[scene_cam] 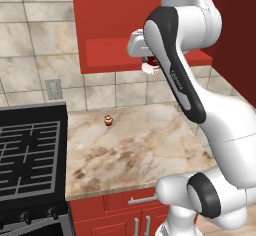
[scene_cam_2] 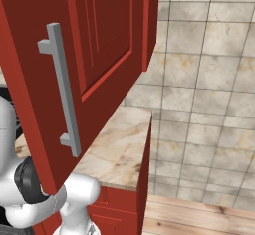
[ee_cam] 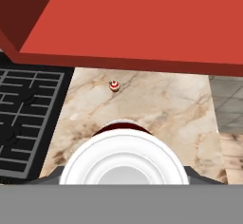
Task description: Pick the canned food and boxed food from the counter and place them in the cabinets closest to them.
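Note:
My gripper (scene_cam: pixel 148 64) is shut on the canned food (scene_cam: pixel 150 68), a white can with a red band, held in front of the open red cabinet (scene_cam: pixel 116 55) just under its lower shelf edge. In the hand view the can's white rim and silvery top (ee_cam: pixel 123 163) sit between my fingers, with the cabinet's red shelf (ee_cam: pixel 142 19) above and the marbled counter (ee_cam: pixel 166 109) far below. The boxed food is out of view.
A tiny round red-and-tan item (scene_cam: pixel 108 120) stands on the counter (scene_cam: pixel 145 150) near the back wall. A black stove (scene_cam: pixel 30 155) borders the counter on the left. The open cabinet door with its silver bar handle (scene_cam_2: pixel 62 89) hangs to the arm's right.

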{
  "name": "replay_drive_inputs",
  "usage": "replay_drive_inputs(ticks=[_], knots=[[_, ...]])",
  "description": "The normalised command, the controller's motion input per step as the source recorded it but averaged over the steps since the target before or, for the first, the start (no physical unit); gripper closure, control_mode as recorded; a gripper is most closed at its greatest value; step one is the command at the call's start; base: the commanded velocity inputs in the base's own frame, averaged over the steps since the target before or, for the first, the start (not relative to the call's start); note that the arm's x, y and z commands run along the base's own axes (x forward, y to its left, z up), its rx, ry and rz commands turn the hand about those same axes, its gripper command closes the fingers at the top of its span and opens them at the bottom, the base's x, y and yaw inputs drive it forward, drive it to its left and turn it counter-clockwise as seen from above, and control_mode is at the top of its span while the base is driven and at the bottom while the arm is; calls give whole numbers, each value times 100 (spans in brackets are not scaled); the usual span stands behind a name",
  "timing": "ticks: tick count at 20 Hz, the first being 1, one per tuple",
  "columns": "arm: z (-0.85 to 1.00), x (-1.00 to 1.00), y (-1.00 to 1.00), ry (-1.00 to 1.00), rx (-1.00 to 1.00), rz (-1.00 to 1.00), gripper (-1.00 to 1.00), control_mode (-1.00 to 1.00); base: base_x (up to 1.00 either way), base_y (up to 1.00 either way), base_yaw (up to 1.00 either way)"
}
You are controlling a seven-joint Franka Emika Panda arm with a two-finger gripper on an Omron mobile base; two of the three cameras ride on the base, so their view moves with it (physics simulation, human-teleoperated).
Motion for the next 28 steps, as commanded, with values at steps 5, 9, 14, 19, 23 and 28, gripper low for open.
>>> replay_drive_inputs(ticks=[5,9,14,19,23,28], knots=[[11,1,-5,-16,2,0,100,-100,0,0,0],[7,0,0,-14,1,0,100,-100,0,0,0],[0,11,0,-4,0,0,100,-100,0,0,0],[2,32,0,-1,0,0,100,-100,0,0,0],[6,38,0,0,1,0,100,-100,0,0,0],[6,37,0,0,1,0,100,-100,0,0,0]])
